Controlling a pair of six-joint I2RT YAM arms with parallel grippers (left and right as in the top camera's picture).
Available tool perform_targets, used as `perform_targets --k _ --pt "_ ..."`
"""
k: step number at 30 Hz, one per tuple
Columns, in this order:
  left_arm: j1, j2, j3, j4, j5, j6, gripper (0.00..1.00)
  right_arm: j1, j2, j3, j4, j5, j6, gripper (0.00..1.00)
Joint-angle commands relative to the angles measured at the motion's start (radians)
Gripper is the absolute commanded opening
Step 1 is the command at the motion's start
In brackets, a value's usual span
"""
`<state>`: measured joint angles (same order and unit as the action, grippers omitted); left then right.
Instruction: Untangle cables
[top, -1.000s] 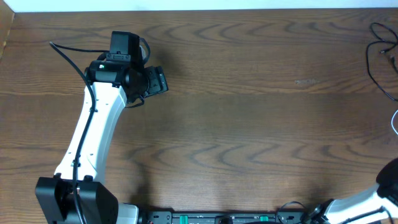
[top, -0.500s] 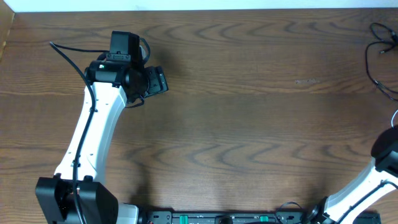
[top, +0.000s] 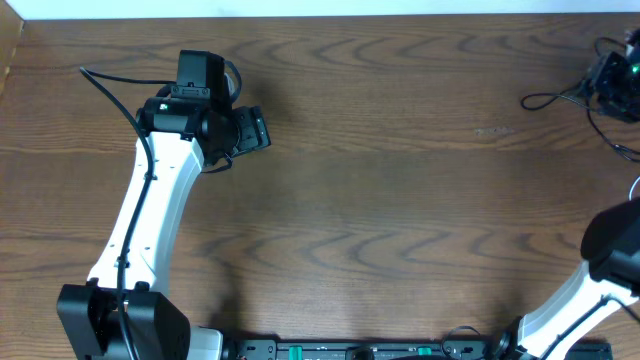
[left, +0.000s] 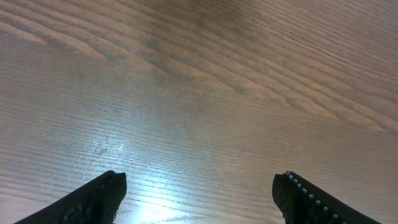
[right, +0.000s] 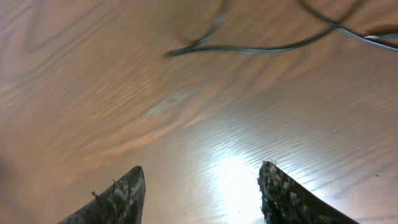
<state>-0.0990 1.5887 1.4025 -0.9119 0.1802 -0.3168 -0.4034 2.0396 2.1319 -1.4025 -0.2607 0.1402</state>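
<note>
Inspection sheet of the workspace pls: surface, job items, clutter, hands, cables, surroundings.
Surface: brown wood-grain table, bare across the middle.
Job's things: black cable lying loose at the far right; a bit of white cable at the right edge, mostly out of frame. Cannot tell whether they cross.
Clutter: nothing seen.
Hands: left hand open over bare wood, holding nothing; right hand open, holding nothing, with the black cable on the table ahead of it.
Cables: black wire looping off the left arm.
Surroundings: pale strip beyond the far edge; dark rail at the near edge.
</note>
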Motion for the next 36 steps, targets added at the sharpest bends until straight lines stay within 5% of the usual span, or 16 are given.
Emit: perform_targets --k 1,3,4,25,29,36 --pt "0.003 0.007 0.006 -0.004 -0.010 -0.002 0.81 0.084 -0.246 0.007 -0.126 -0.221 -0.193 0.59" --pt "0.003 0.007 0.006 -0.004 -0.010 -0.002 0.81 0.127 -0.337 0.007 -0.171 -0.219 -0.198 0.66" --pt "0.003 0.007 0.006 -0.004 -0.010 -0.002 0.81 0.151 -0.388 0.007 -0.198 -0.213 -0.197 0.99" --pt "0.003 0.007 0.006 -0.004 -0.010 -0.002 0.81 0.201 -0.930 -0.058 -0.276 -0.069 -0.232 0.99" --pt "0.003 0.007 0.006 -0.004 -0.010 -0.002 0.81 0.216 -1.046 -0.267 -0.093 0.000 -0.232 0.99" --pt "0.003 0.007 0.006 -0.004 -0.010 -0.002 0.81 0.331 -1.363 -1.046 0.647 0.076 -0.232 0.99"
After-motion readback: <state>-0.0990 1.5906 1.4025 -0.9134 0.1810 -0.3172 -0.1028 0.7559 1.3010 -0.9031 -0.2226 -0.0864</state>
